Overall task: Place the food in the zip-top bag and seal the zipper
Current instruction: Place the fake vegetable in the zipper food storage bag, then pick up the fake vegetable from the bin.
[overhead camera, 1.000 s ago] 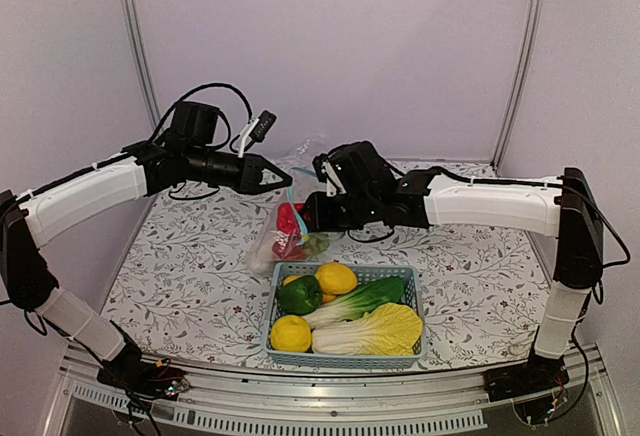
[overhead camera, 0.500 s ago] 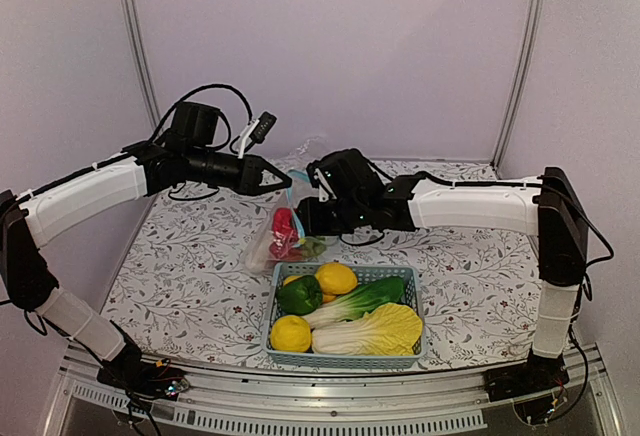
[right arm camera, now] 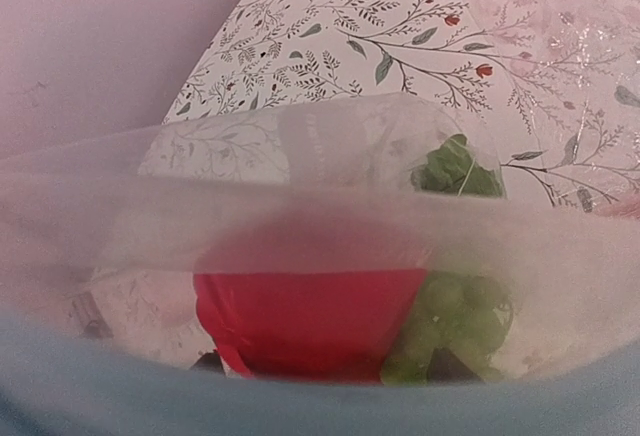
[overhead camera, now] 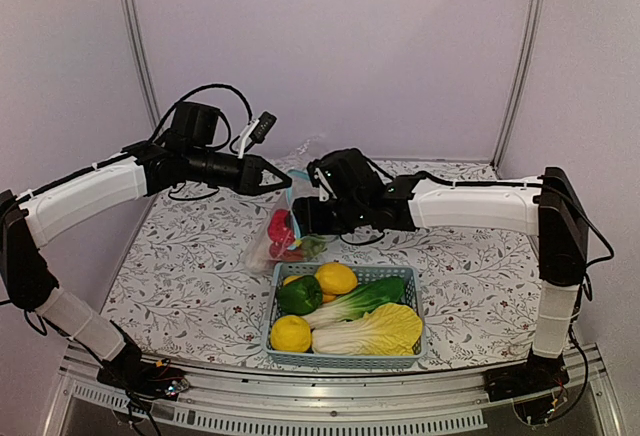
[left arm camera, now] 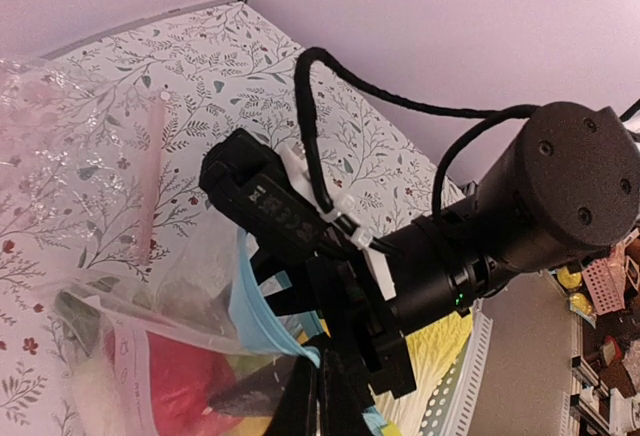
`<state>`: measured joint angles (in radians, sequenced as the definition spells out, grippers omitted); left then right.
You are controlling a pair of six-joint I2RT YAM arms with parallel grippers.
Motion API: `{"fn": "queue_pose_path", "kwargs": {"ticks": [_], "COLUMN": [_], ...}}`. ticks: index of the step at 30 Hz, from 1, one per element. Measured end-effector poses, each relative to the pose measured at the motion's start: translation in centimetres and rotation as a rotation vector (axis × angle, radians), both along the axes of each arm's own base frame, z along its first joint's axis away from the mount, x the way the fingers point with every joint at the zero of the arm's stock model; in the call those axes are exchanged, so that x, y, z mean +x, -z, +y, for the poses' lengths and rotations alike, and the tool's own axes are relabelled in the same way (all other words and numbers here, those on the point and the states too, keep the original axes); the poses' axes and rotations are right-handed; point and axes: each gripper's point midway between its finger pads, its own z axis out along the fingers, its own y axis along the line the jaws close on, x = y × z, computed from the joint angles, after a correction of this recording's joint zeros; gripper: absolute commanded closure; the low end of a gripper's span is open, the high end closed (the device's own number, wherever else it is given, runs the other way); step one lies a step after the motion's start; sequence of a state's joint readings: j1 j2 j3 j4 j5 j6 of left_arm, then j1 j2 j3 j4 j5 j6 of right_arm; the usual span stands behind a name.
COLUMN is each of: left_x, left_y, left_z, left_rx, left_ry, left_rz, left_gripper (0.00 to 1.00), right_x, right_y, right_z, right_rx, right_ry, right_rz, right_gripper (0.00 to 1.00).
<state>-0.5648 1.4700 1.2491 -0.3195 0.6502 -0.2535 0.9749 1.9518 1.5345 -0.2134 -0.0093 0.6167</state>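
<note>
Bag part filled, basket mostly full.
On the surface (overhead camera: 180,276) the zip-top bag (overhead camera: 262,251) sits behind the basket (overhead camera: 345,358), mouth lifted, holding a red piece (overhead camera: 281,228); cabbage (overhead camera: 372,332), lemons (overhead camera: 336,278) and the unsealed zipper (left arm camera: 262,306) remain. The left tool (overhead camera: 272,178) is clenched on the bag's rim; the right tool (overhead camera: 303,218) is at the mouth, and I cannot tell its grip. Only the right wrist view looks inside, at green leaves (right arm camera: 455,326).

The top camera looks down from the near side over the whole table (overhead camera: 170,286). The left wrist camera faces right, close on the right arm (left arm camera: 545,206). The right wrist camera peers into the bag (right arm camera: 320,186), which all three share.
</note>
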Motion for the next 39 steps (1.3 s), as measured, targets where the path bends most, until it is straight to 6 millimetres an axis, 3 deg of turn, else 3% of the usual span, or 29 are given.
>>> {"fn": "queue_pose_path", "kwargs": {"ticks": [6,12,22,31,36,39], "left_x": [0.0,0.0,0.1,0.1,0.1,0.1], "left_y": [0.0,0.0,0.0,0.0,0.0,0.0], "left_z": [0.0,0.0,0.1,0.1,0.1,0.1], "left_rx": [0.0,0.0,0.003,0.005,0.005,0.005], "left_ry": [0.0,0.0,-0.006,-0.004,-0.004,-0.004], "left_rz": [0.0,-0.001,-0.003,-0.009,-0.009,-0.009], "left_gripper": [1.0,1.0,1.0,1.0,1.0,1.0], "right_x": [-0.1,-0.5,-1.9,-5.9,-9.5,-11.3], "right_y": [-1.2,-4.8,-7.9,-7.9,-6.8,-5.1], "right_z": [-0.2,-0.9,-4.2,-8.3,-8.3,-7.9], "right_rx": [0.009,0.05,0.062,0.061,0.054,0.031], "right_ry": [-0.01,-0.022,-0.002,0.009,-0.041,-0.076], "right_rz": [-0.022,-0.079,-0.148,-0.112,-0.067,-0.028], "right_gripper": [0.22,0.19,0.21,0.25,0.33,0.3]}}
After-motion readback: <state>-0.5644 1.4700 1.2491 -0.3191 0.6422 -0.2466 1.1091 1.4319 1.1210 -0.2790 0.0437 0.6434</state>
